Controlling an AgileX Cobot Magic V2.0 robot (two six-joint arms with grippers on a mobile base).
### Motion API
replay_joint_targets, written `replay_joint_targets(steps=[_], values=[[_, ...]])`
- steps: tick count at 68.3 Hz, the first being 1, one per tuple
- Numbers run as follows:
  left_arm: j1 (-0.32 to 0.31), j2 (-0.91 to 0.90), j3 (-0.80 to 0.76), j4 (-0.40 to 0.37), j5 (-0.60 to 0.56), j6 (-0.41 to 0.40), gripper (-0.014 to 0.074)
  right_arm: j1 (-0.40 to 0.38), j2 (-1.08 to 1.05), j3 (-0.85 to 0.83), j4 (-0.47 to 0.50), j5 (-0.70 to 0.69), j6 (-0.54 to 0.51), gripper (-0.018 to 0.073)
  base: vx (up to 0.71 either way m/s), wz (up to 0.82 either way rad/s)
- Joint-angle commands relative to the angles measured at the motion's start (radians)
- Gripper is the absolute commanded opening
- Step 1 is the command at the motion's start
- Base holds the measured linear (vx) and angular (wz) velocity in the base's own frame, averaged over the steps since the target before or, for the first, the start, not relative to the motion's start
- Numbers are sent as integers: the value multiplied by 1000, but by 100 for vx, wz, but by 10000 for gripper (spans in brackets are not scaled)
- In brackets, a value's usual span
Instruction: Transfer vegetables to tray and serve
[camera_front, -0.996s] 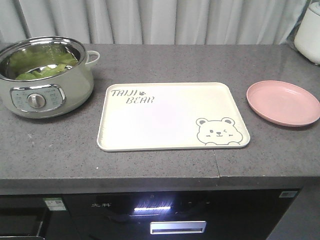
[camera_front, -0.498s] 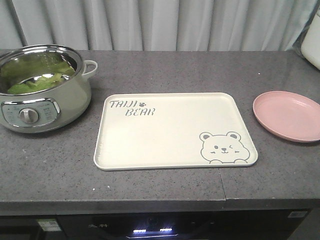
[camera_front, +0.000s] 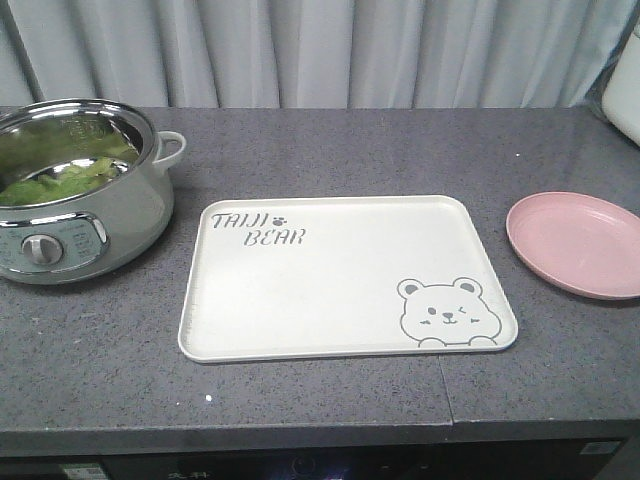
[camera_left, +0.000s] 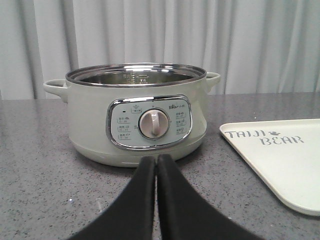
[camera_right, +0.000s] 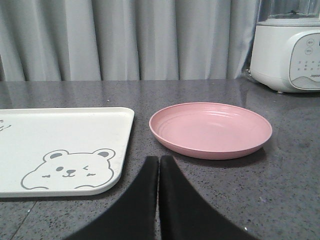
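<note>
Green leafy vegetables (camera_front: 55, 180) lie inside a pale green electric pot (camera_front: 70, 235) at the counter's left. The cream tray (camera_front: 340, 300) with "TAIJI BEAR" lettering lies flat and bare in the middle; its corner shows in the left wrist view (camera_left: 285, 160) and its bear end in the right wrist view (camera_right: 60, 135). My left gripper (camera_left: 156, 160) is shut and empty, held level short of the counter's front edge, facing the pot (camera_left: 137, 117). My right gripper (camera_right: 159, 160) is shut and empty, short of the counter's front edge, facing the gap between the tray and the pink plate (camera_right: 210, 130). Neither gripper shows in the front view.
A round pink plate (camera_front: 580, 240) sits right of the tray. A white appliance (camera_right: 287, 50) stands at the back right. Grey curtains hang behind the dark speckled counter (camera_front: 320, 400), whose front edge runs along the bottom of the front view.
The front view has shifted closer and higher over the counter: the pot, tray and plate sit lower and larger, and the cabinet front below has mostly dropped out of view. Nothing on the counter moved.
</note>
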Motion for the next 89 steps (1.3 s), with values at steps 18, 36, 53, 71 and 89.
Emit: replay_joint_targets(steps=[18, 36, 53, 71, 89], values=[[1, -15, 27, 0, -76, -10, -7, -4, -7, 16, -9, -77, -6, -6, 3, -1], [1, -15, 27, 0, -76, -10, -7, -4, -7, 16, -9, -77, -6, -6, 4, -1], [1, -15, 27, 0, -76, -10, -7, -4, -7, 16, -9, -77, -6, -6, 2, -1], [1, -15, 27, 0, -76, -10, -7, -4, -7, 16, -9, -76, -6, -6, 0, 0], [1, -15, 27, 0, -76, -10, -7, -4, -7, 16, -9, -76, -6, -6, 0, 0]])
